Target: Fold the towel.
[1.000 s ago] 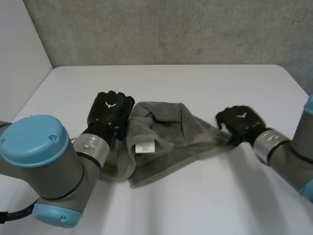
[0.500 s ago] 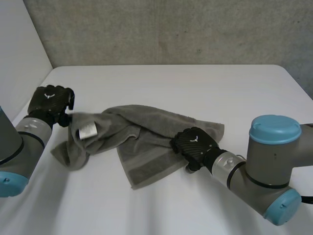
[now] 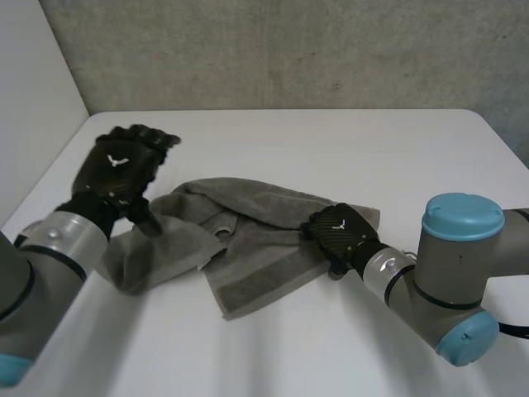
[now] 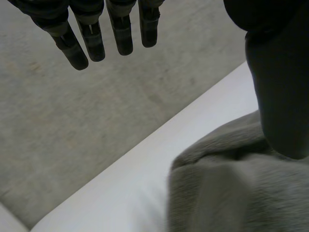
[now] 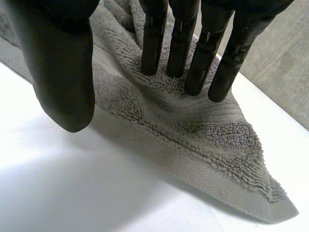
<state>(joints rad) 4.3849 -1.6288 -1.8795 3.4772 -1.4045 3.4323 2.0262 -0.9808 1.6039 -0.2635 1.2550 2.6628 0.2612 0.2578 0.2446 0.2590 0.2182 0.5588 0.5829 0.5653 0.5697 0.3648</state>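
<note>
The grey towel lies rumpled on the white bench, near its middle and about midway between the arms. It is bunched in folds at its left end and spread flatter toward the right.

The right hand rests on the towel's right edge. In the right wrist view its fingers are straight and side by side, with their tips pressed down into the pile of the towel. The thumb stands well apart from them, over bare bench just beside the hem. Nothing is pinched between them. One towel corner lies flat beyond the fingertips.

The left hand is raised over the towel's left end with nothing in its grasp. Its fingers are straight and slightly spread, with only the grey wall behind them. The thumb points down at the towel. Whether it touches the cloth cannot be told.

In the head view the back of the right hand hides its fingertips. The towel's bunched left end hides how its layers lie. The left arm is cut off at the edge, and the right arm shows its light-blue cap.
</note>
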